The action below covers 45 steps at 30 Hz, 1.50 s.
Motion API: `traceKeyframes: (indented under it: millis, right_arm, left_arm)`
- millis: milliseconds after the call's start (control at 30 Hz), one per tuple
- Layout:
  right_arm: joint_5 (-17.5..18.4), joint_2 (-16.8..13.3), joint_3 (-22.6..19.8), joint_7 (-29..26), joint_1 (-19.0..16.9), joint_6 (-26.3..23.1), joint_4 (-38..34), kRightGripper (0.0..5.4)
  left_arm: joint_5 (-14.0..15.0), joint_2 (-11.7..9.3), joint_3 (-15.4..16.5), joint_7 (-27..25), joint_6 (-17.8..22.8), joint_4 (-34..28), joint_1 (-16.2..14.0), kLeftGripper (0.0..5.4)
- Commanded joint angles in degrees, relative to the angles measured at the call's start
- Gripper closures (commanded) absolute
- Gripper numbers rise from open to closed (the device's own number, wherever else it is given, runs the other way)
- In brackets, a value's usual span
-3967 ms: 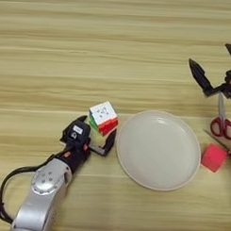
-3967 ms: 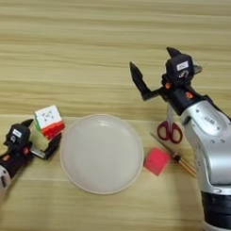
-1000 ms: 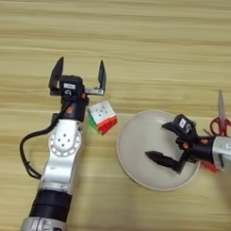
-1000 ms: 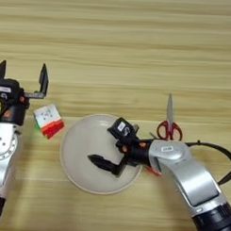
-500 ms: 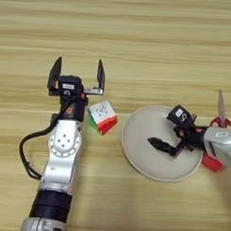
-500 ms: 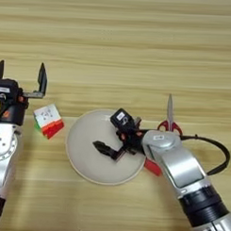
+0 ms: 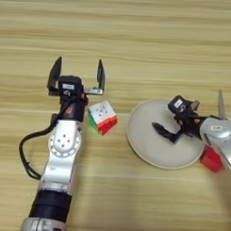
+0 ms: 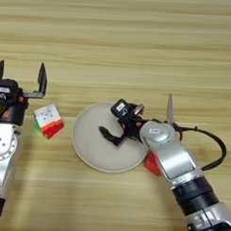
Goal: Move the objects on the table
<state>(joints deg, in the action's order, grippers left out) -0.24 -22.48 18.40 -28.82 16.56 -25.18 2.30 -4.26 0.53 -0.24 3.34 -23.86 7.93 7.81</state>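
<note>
Both claws are out over the wide light tan wooden table [image 7: 139, 38]. On the left, the left gripper [image 7: 77, 74] stands with its two black fingers spread wide, holding nothing, pointing toward the far edge. Just beside it, toward the plate, sits the small multicoloured puzzle cube with a white face [image 7: 102, 117], resting on the wood, apart from the fingers. The right gripper [image 8: 118, 128] reaches over the round off-white plate [image 8: 95, 152]; one black finger lies low over the plate's surface, and that claw is wide open and grips nothing. The silver blades of the red-handled scissors [image 8: 169, 110] poke out behind the right arm, past the plate's right rim. A small red block [image 7: 211, 159] touches the plate's near-right rim. The far half of the table lies bare.
</note>
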Motion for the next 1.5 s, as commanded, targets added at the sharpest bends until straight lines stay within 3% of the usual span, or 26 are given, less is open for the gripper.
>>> traceKeyframes:
  millis: [33, 133, 433, 600, 733, 867, 1033, 1233, 1500]
  right_arm:
    - [-1.55, 0.34, -0.59, 0.83, 0.18, 0.44, 2.04, 0.0]
    - [-1.08, 0.82, -1.48, 0.74, -0.07, 1.53, 2.12, 0.0]
    - [6.5, 0.63, -7.39, -2.98, -2.68, -1.97, -11.09, 0.0]
    - [12.16, 0.8, -14.63, -2.31, -2.19, -3.44, -17.59, 0.0]
    - [15.53, 1.01, -20.06, -1.67, -1.97, -0.92, -20.39, 0.0]
    - [16.52, 0.87, -23.97, -0.3, -2.05, 2.51, -20.54, 0.0]
    - [14.76, 0.67, -27.42, 2.88, -2.31, 8.32, -18.84, 0.0]
    - [9.87, 1.47, -28.94, 6.29, -4.29, 22.18, -9.96, 0.0]
    - [8.79, 1.65, -32.1, 9.77, -4.24, 33.81, 1.99, 0.0]
  left_arm:
    - [-0.96, -0.49, 0.05, 0.45, -0.67, 1.41, 0.64, 0.01]
    - [-1.19, -0.66, 0.18, 0.57, -1.05, 2.36, 1.08, 0.01]
    - [-1.56, -1.15, 0.31, 0.77, -2.39, 3.95, 1.65, 0.01]
    - [-1.6, -1.28, 0.25, 0.9, -2.82, 4.4, 1.82, 0.01]
    - [-1.5, -1.31, 0.23, 0.84, -3.05, 4.7, 1.93, 0.01]
    - [-1.47, -1.31, 0.28, 0.9, -3.34, 5.0, 2.0, 0.01]
    - [-1.37, -1.41, 0.4, 0.84, -3.64, 5.35, 2.17, 0.01]
    - [-1.4, -1.64, 0.62, 0.91, -4.05, 6.09, 2.34, 0.01]
    - [-1.09, -2.08, 1.33, 0.64, -4.39, 6.49, 2.37, 0.01]
